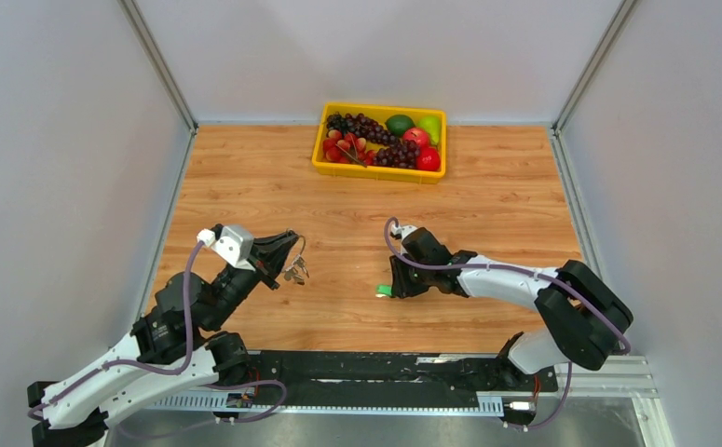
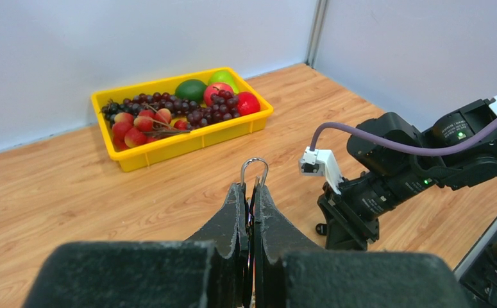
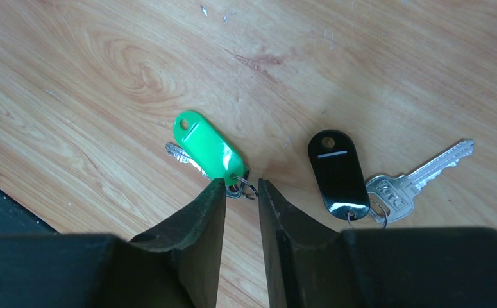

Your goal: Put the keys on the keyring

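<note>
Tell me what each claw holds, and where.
Left claw pinches the keyring by its wire loop. Right claw holds nothing yet, straddling the green key at its ring.

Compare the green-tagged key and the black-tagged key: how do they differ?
The green-tagged key lies mostly hidden under its tag; the black-tagged key splays out in full view. The green one's ring sits between the right gripper's fingertips; the black one lies outside them. Both lie flat on the table, on small rings.
</note>
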Controlling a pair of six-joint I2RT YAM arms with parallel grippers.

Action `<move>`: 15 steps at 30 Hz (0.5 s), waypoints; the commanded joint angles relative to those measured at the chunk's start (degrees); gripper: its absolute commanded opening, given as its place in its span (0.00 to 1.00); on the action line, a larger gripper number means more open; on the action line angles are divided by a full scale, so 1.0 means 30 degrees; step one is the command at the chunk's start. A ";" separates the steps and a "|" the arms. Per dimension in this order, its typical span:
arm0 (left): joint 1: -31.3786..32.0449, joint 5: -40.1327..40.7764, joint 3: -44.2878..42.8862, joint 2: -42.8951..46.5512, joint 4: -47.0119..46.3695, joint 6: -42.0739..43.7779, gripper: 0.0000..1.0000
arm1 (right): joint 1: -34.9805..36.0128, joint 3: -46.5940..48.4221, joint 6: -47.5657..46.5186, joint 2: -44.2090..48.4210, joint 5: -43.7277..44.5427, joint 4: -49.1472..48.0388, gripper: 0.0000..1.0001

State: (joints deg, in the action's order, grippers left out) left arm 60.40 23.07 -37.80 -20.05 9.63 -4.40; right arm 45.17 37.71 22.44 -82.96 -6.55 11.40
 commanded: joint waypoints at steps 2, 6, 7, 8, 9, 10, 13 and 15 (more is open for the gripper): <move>0.0057 0.0013 -0.0424 -0.0197 -0.0679 -0.0114 0.00 | -0.0049 -0.0345 0.0417 0.0611 -0.0393 -0.0322 0.30; 0.0052 0.0034 -0.0408 -0.0198 -0.0697 -0.0086 0.00 | -0.0052 -0.0498 0.0488 0.0557 -0.0484 -0.0492 0.25; 0.0052 0.0027 -0.0422 -0.0184 -0.0692 -0.0085 0.00 | -0.0054 -0.0526 0.0504 0.0554 -0.0524 -0.0537 0.23; 0.0059 0.0021 -0.0415 -0.0196 -0.0705 -0.0085 0.00 | -0.0048 -0.0570 0.0521 0.0553 -0.0595 -0.0608 0.21; 0.0070 0.0031 -0.0409 -0.0198 -0.0716 -0.0085 0.00 | -0.0033 -0.0601 0.0534 0.0527 -0.0685 -0.0716 0.20; 0.0071 0.0038 -0.0408 -0.0236 -0.0717 -0.0085 0.00 | -0.0032 -0.0631 0.0547 0.0568 -0.0824 -0.0843 0.19; 0.0066 0.0015 -0.0407 -0.0294 -0.0766 -0.0057 0.00 | -0.0041 -0.0677 0.0634 0.0609 -0.1215 -0.1213 0.14; 0.0053 -0.0011 -0.0407 -0.0318 -0.0784 -0.0056 0.00 | -0.0044 -0.0720 0.0694 0.0626 -0.1457 -0.1430 0.09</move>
State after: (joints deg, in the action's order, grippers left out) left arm 60.40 23.07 -37.80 -20.45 9.63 -4.40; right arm 45.19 36.32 22.92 -82.50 -8.58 10.33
